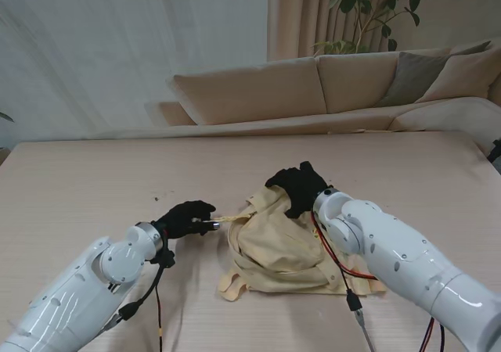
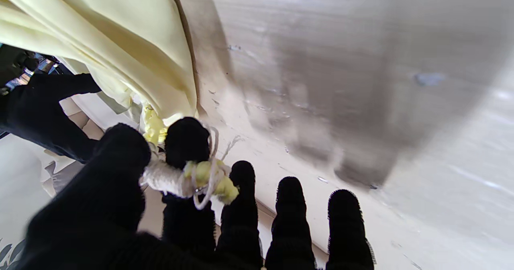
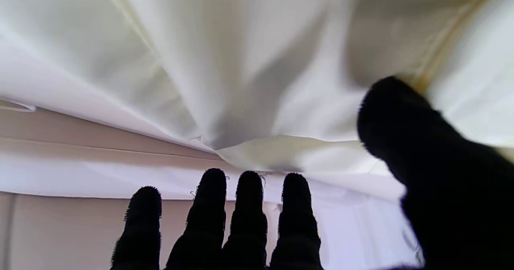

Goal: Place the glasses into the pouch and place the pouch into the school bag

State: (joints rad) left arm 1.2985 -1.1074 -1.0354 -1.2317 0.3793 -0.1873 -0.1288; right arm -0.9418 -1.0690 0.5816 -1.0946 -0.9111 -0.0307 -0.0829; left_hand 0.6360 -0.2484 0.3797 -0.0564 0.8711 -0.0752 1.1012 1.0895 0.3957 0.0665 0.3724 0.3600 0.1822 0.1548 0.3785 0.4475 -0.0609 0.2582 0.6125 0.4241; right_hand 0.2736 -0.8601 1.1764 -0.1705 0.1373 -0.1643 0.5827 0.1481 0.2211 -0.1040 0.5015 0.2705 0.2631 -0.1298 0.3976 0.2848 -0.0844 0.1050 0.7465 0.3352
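Table [image 1: 94,180]: school bag [image 1: 274,242] between robot hands; left robot hand [image 1: 185,217] pinches drawstring [image 2: 188,177].

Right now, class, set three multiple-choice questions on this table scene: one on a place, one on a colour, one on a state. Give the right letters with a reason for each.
1. Where does the right hand sit?
A. on the far edge of the bag
B. flat on bare table beside the left hand
C. raised over the sofa

2. What colour is the bag?
A. dark blue
B. pale yellow
C. red

3. What is the left hand doing?
A. lying open, holding nothing
B. making an empty fist
C. pinching the bag's cord

Answers: 1 A, the stand view shows the black glove on the bag's farther side. 2 B, the cloth is pale yellow in both the stand and left wrist views. 3 C, the left wrist view shows the fingers closed on the knotted cord.
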